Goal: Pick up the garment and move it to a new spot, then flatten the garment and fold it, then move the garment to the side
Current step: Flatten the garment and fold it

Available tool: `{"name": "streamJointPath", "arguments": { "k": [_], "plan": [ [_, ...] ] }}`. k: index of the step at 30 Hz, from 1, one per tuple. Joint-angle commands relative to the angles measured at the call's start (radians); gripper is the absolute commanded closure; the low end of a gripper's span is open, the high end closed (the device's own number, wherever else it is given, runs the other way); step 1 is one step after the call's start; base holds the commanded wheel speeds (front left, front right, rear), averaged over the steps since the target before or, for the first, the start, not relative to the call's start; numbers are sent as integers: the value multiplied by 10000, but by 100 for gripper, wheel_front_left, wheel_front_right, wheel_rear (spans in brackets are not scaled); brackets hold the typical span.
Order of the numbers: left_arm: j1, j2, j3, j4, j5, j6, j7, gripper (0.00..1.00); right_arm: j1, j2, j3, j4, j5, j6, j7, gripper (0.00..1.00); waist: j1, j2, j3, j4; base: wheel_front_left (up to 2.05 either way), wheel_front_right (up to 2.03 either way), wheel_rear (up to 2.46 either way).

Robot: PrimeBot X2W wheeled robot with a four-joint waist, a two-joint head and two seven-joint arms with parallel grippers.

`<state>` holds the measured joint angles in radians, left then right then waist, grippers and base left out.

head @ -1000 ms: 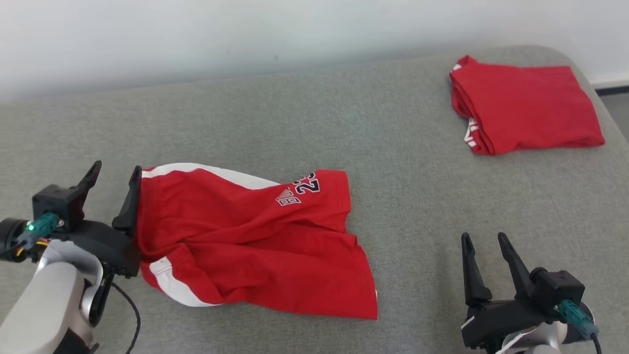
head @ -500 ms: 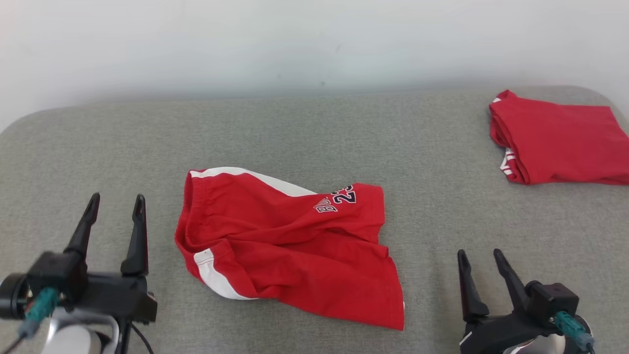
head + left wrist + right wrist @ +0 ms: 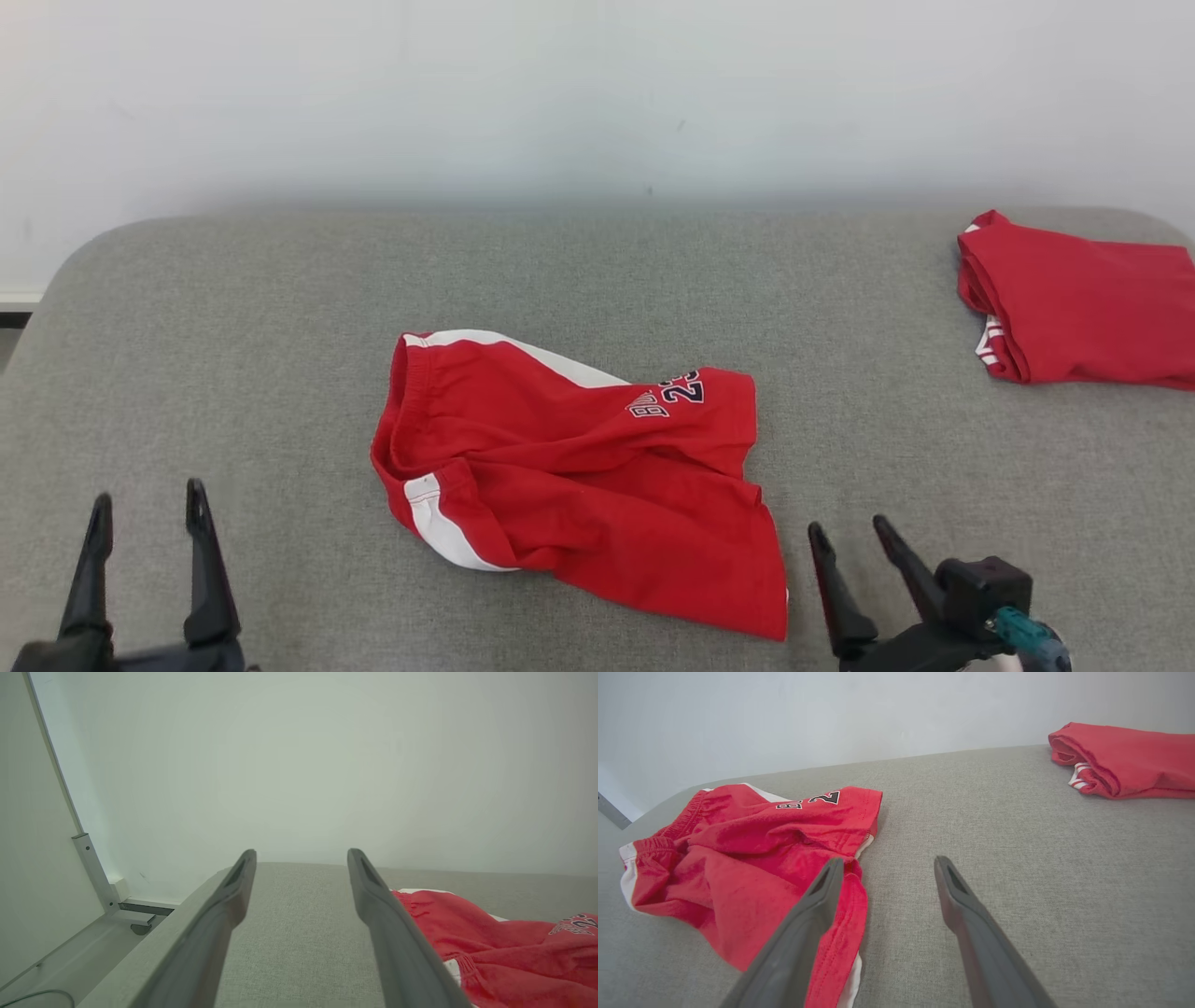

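The left gripper (image 3: 147,499) sits well to the left of the red shorts (image 3: 579,476), its two dark fingers pointing straight ahead, spread wide and holding nothing. The right gripper (image 3: 849,527) sits just right of the shorts' near hem, fingers parted, angled slightly leftward, likewise empty.

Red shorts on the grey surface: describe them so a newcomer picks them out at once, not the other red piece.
Start from the grey padded surface; the red shorts lie rumpled near its middle. Unlike the neatly folded red garment at its far right edge, they are loose, with white side stripes and a dark number printed near one hem.
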<state>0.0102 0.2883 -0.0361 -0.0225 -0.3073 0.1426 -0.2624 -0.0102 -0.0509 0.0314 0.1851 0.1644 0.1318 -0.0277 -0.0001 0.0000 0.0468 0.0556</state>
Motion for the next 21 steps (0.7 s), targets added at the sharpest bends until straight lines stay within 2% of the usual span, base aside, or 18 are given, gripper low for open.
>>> {"name": "streamJointPath", "arguments": {
  "k": [1,10,14,21],
  "plan": [
    [308,-169,161,-79,112,22,-29,0,185,9,146,-59,74,-28,147,0,1,0,-93,40,0,0,0],
    [707,-454,38,351,1148,-333,-29,0,940,-130,874,-518,153,-28,1044,0,1,0,-274,161,0,0,0],
    [579,-603,102,400,1224,-450,-29,0,1250,-127,1001,-528,239,-28,1449,0,1,0,-269,232,0,0,0],
    [484,-783,269,446,1347,-633,-29,0,1088,-150,904,-93,343,-28,1475,0,1,0,-197,358,0,0,0]
  ]
}}
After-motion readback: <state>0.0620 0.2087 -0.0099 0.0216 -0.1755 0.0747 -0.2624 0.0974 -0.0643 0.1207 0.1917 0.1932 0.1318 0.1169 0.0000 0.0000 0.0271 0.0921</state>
